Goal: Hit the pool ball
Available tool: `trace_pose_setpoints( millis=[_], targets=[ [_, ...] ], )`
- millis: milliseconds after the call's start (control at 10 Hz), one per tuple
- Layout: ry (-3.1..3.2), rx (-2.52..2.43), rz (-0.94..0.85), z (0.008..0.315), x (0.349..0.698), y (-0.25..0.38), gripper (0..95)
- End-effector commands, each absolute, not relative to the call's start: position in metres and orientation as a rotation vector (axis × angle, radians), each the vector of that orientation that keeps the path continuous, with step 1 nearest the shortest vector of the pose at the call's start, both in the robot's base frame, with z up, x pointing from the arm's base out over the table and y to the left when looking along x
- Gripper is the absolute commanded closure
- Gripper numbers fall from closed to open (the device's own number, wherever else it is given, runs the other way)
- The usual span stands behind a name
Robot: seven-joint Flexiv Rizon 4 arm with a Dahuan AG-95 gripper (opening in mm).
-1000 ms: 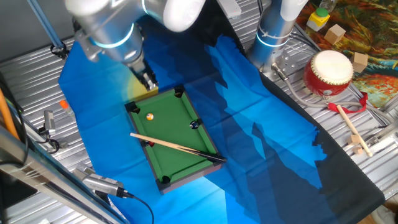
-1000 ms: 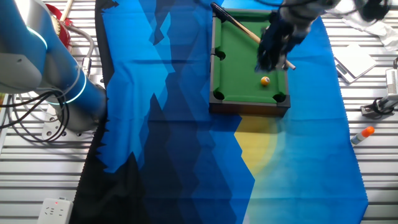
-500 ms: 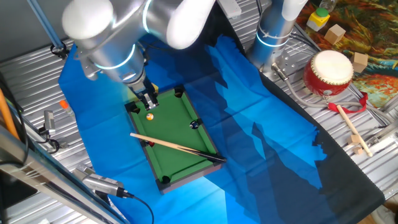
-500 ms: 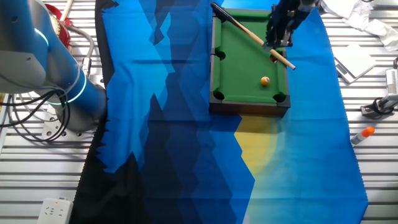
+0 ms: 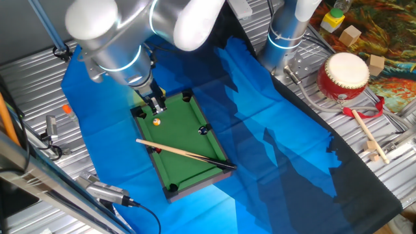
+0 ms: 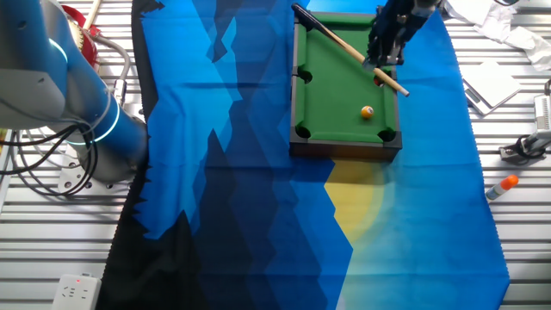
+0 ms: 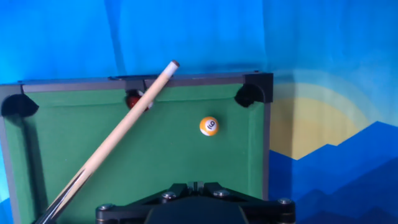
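Green pool table (image 5: 188, 146), pool ball (image 7: 209, 126) spot facing up, jaws closed.

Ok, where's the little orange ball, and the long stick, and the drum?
pool ball (image 7: 209, 126), hand view, on its pale spot.
cue stick (image 5: 179, 151), one fixed view, middle of the wooden shaft.
drum (image 5: 345, 70), one fixed view, on its pale top skin.

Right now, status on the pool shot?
End effector above the felt, nothing held. Pool ball untouched near corner pocket. Cue stick lying diagonally, beside the path.
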State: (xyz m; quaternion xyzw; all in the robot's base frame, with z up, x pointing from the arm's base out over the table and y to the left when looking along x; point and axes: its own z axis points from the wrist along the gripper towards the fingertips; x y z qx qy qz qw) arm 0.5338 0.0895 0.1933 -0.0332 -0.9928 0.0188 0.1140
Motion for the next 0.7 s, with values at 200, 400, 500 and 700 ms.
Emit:
trace_pose_setpoints(
  millis=[200, 400, 500, 700],
  targets=[
    [-2.906, 0.092, -0.004, 0.1937, 0.5356, 0.0894, 95.0],
    [-2.925, 0.181, 0.011, 0.1937, 0.5356, 0.0894, 95.0],
    [-2.94, 0.211, -0.005, 0.1937, 0.5356, 0.0894, 95.0],
    [-2.937, 0.214, 0.005, 0.1937, 0.5356, 0.0894, 95.0]
  ],
)
